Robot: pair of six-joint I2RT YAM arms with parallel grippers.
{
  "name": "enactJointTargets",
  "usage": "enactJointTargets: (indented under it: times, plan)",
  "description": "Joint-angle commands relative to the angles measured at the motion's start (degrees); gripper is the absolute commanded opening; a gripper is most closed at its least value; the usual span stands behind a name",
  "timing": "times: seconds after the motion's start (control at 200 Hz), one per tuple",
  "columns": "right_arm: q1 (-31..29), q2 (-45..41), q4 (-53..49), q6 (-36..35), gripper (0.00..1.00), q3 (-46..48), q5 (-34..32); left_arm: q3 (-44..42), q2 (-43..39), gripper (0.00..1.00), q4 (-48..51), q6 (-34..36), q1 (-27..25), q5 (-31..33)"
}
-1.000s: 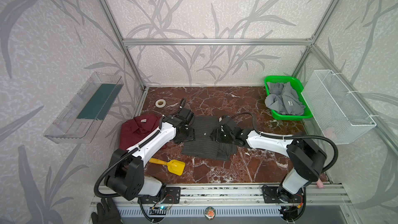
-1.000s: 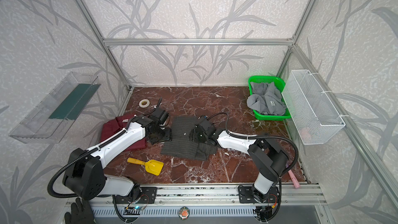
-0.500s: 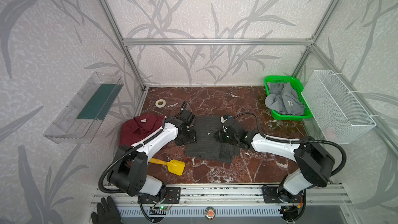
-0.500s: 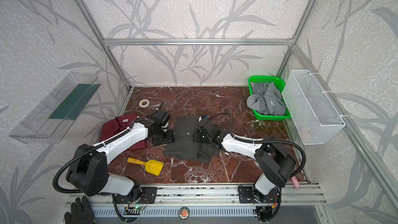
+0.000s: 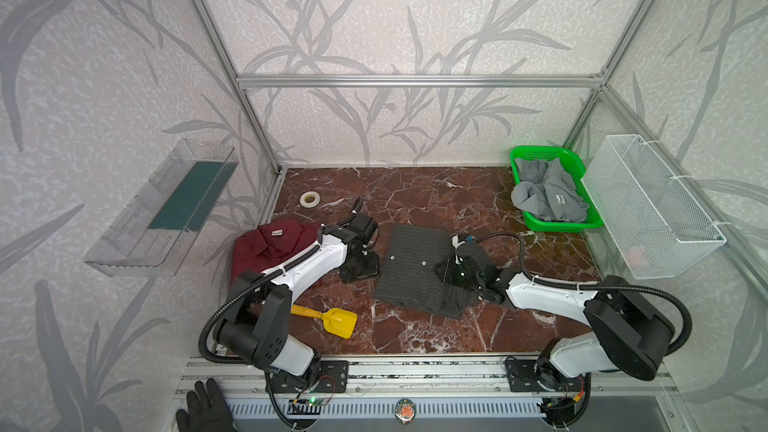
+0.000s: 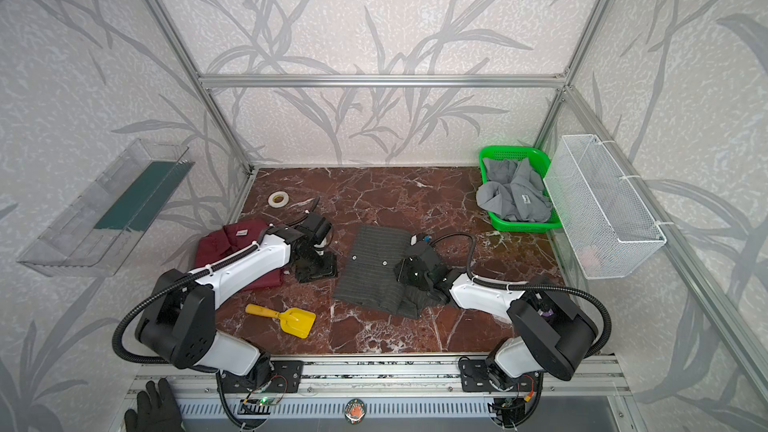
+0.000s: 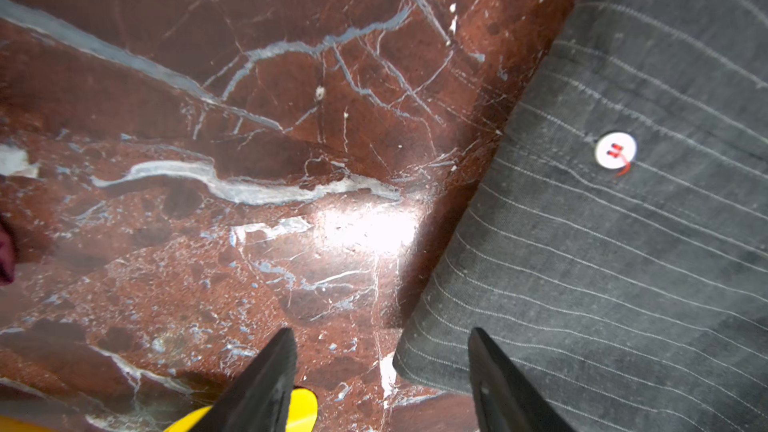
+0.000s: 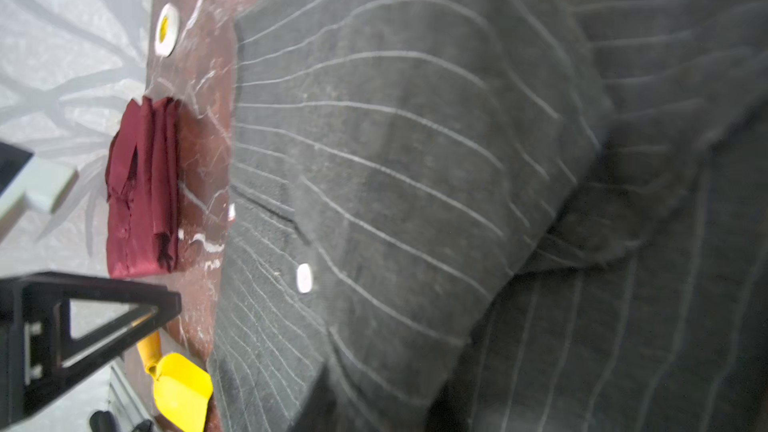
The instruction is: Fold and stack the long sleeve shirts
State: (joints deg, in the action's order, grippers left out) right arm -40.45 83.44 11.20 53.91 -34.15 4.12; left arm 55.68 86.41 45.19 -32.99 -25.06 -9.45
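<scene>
In both top views the charcoal pinstriped shirt (image 5: 415, 272) lies flattened at the centre of the marble floor (image 5: 415, 193), with a rumpled flap at its lower right corner. My left gripper (image 5: 360, 270) hangs just left of it over bare floor. My right gripper (image 5: 453, 272) sits at the shirt's right edge. From up there neither pair of jaws can be read.

My left wrist view settles one. My fingertips (image 7: 274, 371) stand well apart with nothing between them, one over marble, the other over the shirt's edge, near a white button (image 7: 615, 150) sewn with red thread.

My right wrist view is filled with pinstriped cloth, bunched and blurred; I cannot tell whether those jaws are spread or pinching fabric. It does show the maroon shirt (image 8: 141, 189) edge-on as a folded pile, where the top views show it at middle left, white label (image 5: 277, 233) up, partly hidden by my left arm (image 5: 307, 263).

Only the top views show the light grey shirt (image 5: 548, 197), crumpled in the green basket (image 5: 540, 151) at upper right. The yellow scoop (image 5: 338, 320) lies at lower left of the floor.
</scene>
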Motion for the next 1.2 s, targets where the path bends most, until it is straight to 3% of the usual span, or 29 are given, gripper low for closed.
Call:
enactJointTargets:
  times: [0.0, 0.19, 0.355, 0.535, 0.75, 1.055, 1.195]
  plan:
    - [2.8, -1.4, -6.3, -0.5, 0.37, -1.8, 2.6, 2.3, 0.2, 0.66, 0.9, 0.0, -1.3, -1.2]
    - [3.1, -13.1, -21.7, -5.5, 0.54, -5.4, -4.1, 9.8, 3.5, 0.67, 2.4, -1.7, -9.0, 0.9]
    - [7.4, -18.3, -27.5, -9.2, 0.58, -4.3, -3.3, 18.8, 12.8, 0.67, 3.0, -2.2, -14.9, 0.7]
    - [18.6, -15.2, -30.6, -13.6, 0.56, -2.8, 6.1, 26.4, 21.2, 0.67, 3.8, -2.4, -18.6, -0.4]
    - [24.7, -12.6, -28.4, -16.4, 0.49, 1.2, 6.5, 33.8, 27.6, 0.66, 4.7, -2.3, -22.2, -2.3]
    - [24.7, -2.5, -23.4, -16.1, 0.36, 3.7, 9.8, 37.3, 33.3, 0.67, 2.9, -3.3, -24.5, -5.2]
    - [21.0, 0.9, -19.7, -14.3, 0.35, 4.4, 8.9, 38.7, 35.6, 0.66, 1.5, -4.3, -25.8, -7.3]
